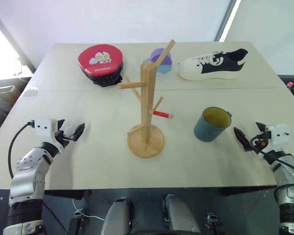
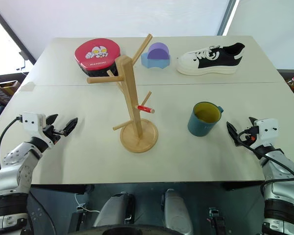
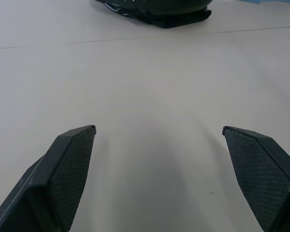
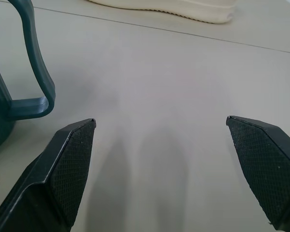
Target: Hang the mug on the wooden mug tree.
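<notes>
On the pale surface (image 1: 88, 161), the mug (image 1: 211, 124) stands upright to the right of the wooden mug tree (image 1: 146, 112), its handle turned toward your right gripper (image 1: 245, 139). Both that and the left gripper (image 1: 71, 133) hang spread and empty. Expect stiff, light, thin-walled plastic; take the rim or wall, leaving the handle free.

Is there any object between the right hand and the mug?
Nothing visible. Only bare table lies between the open right hand and the mug, whose handle faces that hand's side.
</notes>
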